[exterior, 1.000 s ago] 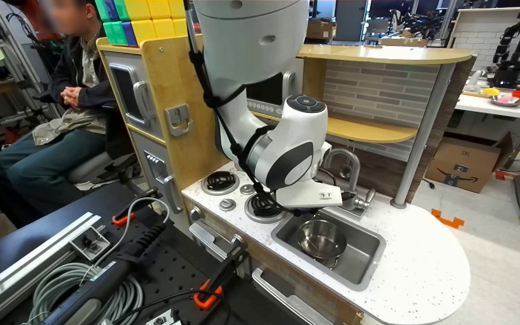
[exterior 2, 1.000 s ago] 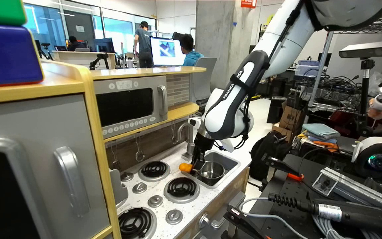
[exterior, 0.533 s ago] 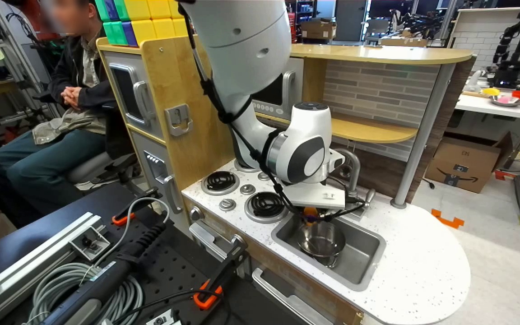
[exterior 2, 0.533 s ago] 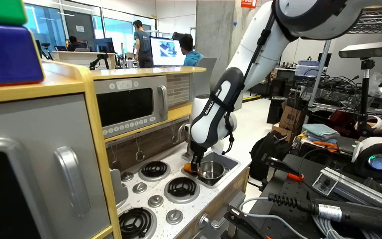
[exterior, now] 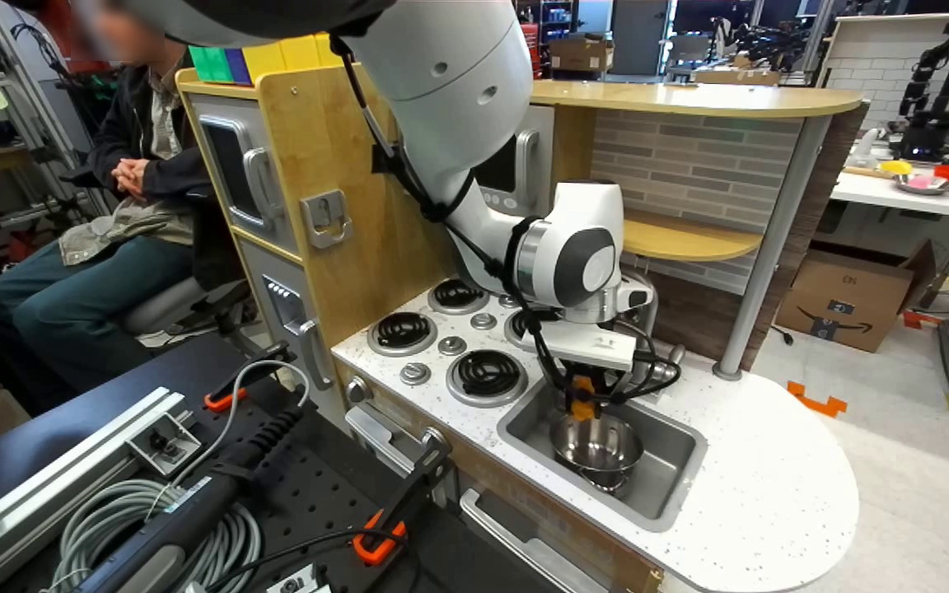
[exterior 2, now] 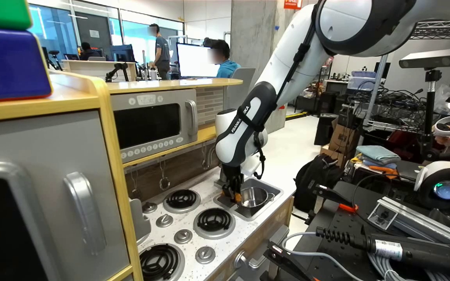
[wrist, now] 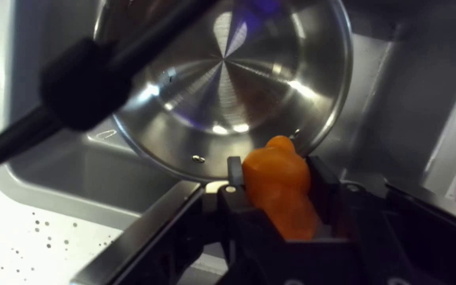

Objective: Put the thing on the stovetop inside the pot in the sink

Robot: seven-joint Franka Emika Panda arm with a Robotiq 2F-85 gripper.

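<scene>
1 pot: round, shiny steel; shown in both exterior views, with light mirrored on its inside floor in the wrist view. 1 sink: rectangular, silver, round-cornered; the pot is enclosed by its walls. 1 stovetop: white, speckled; laid out beside the pot, outside the sink; 4 black burners are counted in an exterior view, 1 of them partly covered by the robot arm. 1 gripper: black; held at the pot's rim, on the stovetop side; its fingers are spread partway, and 1 orange object is clasped between them. The orange object: rounded, with a smaller knob at its tip; pressed on 2 sides by the fingers; its tip is seen in front of the inner wall of the pot in the wrist view; whether the pot is touched cannot be told. The robot arm: white and black, strapped with dark cable; extended above the pot. 1 microwave: grey, dark-windowed; set higher than the pot and apart from it. 1 cardboard box: placed on the floor, well apart from the pot. 1 seated person: dark-jacketed, well apart from the pot.
</scene>
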